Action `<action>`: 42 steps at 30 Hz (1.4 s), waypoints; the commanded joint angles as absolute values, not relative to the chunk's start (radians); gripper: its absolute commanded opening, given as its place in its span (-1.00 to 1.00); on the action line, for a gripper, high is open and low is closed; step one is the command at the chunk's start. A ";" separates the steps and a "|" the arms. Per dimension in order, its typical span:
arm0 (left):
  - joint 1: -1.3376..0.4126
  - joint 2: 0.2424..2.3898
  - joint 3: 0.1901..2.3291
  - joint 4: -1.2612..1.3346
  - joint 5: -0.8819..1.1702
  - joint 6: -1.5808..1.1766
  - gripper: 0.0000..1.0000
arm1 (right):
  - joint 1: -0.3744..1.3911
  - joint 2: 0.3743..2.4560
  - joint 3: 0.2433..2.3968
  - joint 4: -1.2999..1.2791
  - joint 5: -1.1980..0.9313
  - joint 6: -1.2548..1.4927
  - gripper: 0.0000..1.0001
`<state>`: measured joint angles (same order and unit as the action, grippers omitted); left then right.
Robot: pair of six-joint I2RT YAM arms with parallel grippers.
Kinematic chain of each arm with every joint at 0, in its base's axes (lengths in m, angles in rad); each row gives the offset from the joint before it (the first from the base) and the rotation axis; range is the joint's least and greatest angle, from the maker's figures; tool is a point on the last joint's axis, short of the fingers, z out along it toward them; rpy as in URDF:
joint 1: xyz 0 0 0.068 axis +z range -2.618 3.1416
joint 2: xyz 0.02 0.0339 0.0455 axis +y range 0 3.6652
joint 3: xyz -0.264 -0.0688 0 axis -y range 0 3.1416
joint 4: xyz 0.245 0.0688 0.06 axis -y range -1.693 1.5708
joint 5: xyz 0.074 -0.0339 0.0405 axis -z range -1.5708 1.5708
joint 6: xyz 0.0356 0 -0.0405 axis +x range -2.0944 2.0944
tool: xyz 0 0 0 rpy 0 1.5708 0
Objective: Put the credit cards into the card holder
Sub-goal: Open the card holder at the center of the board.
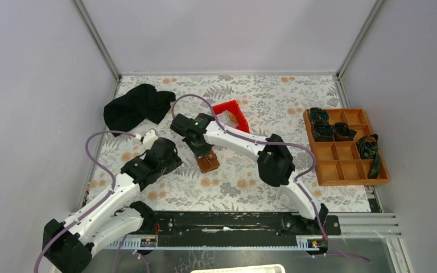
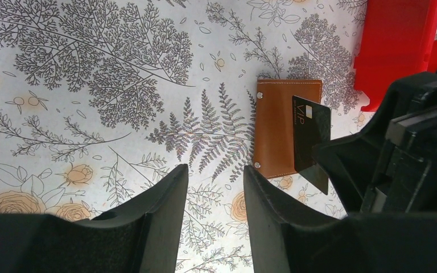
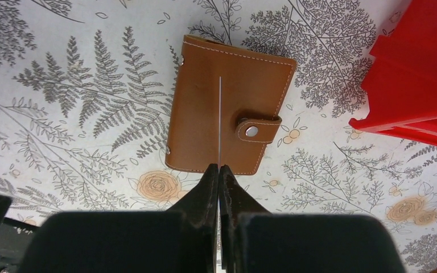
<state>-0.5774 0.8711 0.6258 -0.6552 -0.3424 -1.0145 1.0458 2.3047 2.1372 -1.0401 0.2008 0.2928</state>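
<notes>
Card holder [image 1: 209, 164] lies flat on the worktop [image 1: 250, 187], about mid-width, between the red bin [image 1: 230, 114] and the near edge. Top view: right gripper [image 1: 205, 152] hangs right over it, and left gripper [image 1: 170, 154] is just off its left side. Jaws are too small to read here. A compartment tray [image 1: 344, 145] sits at the right edge, and a black cloth [image 1: 136, 105] lies toward the far-left corner.

Left wrist view: left gripper fingers [image 2: 165, 216] stand partly apart with nothing between them, bare worktop in the gap. The card holder is ahead. A dark credit card [image 2: 312, 136] stands on edge over its right half, pinched from the right by black fingers.

Right wrist view: right gripper is clamped tight on the credit card, seen edge-on as a thin pale line above the holder. The holder is folded shut with its tab clasp [image 3: 256, 129] snapped.

Judgement: the step is bringing a card to the holder, and insertion is blocked while the holder is shut. The next move likely calls for the left gripper to pop the tab and fold the cover back. The card can then be lowered into a pocket.
</notes>
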 commanded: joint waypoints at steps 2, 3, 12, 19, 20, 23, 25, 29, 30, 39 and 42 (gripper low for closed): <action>-0.583 0.850 0.612 -0.681 -0.384 -1.023 -0.03 | 1.053 2.318 2.181 -1.083 0.270 0.292 -1.00; -0.582 0.849 0.611 -0.681 -0.384 -1.023 -0.03 | 1.056 2.318 2.179 -1.084 0.286 0.288 -1.00; -0.583 0.874 0.613 -0.664 -0.377 -1.016 -0.02 | 1.063 2.307 2.178 -1.095 0.391 0.261 -1.00; -0.581 0.897 0.617 -0.648 -0.369 -1.011 -0.02 | 1.062 2.293 2.173 -1.095 0.437 0.245 -1.00; -0.583 0.901 0.615 -0.645 -0.367 -1.011 -0.02 | 1.062 2.291 2.168 -1.096 0.440 0.243 -1.00; -0.582 0.907 0.615 -0.643 -0.364 -1.011 -0.02 | 1.054 2.279 2.142 -1.084 0.428 0.247 -1.00; -0.582 0.910 0.614 -0.640 -0.364 -1.010 -0.02 | 1.043 2.265 2.111 -1.066 0.415 0.254 -1.00; -0.583 0.916 0.612 -0.640 -0.362 -1.008 -0.02 | 1.015 2.230 2.048 -1.028 0.371 0.267 -1.00; -0.583 0.917 0.612 -0.640 -0.361 -1.008 -0.02 | 1.007 2.219 2.029 -1.015 0.355 0.272 -1.00; -0.583 0.933 0.614 -0.640 -0.357 -1.008 -0.03 | 0.919 2.101 1.849 -0.859 0.179 0.331 -1.00; -0.583 0.938 0.612 -0.637 -0.354 -1.009 -0.03 | 0.882 2.071 1.802 -0.816 0.102 0.351 -1.00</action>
<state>-0.5774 0.9325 0.6178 -0.6594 -0.3462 -1.0145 0.9237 2.1670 1.8389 -0.8997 0.2192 0.3050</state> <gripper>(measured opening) 0.488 0.017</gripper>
